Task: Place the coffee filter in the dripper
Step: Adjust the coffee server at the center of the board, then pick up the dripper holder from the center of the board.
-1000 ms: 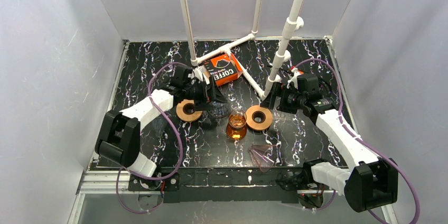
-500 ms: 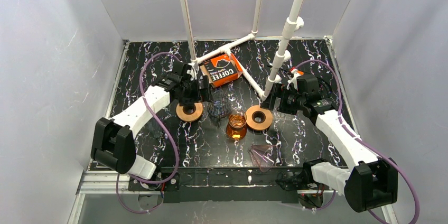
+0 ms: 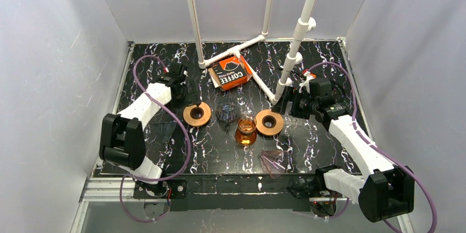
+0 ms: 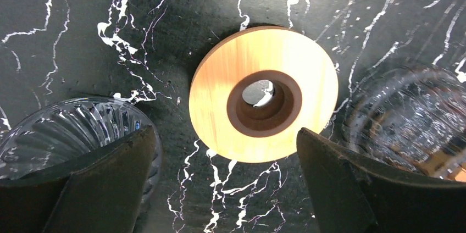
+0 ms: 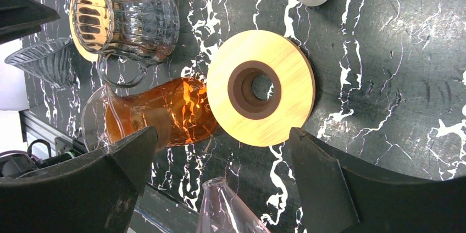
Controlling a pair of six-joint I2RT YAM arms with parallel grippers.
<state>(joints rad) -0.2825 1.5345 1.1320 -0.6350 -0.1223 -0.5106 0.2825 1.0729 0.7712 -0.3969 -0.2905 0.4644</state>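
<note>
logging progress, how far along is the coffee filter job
Done: nothing visible; no loose filter outside the orange coffee filter box. In hand: nothing; left gripper and right gripper are open, each over a round wooden ring. Left: fetch a filter, seat it in the ribbed clear glass dripper.

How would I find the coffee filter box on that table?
At the far side of the black marbled table, white pipes form a T. The box lies in its corner: a flat orange carton printed COFFEE in white, unlike the glassware and wooden rings.
</note>
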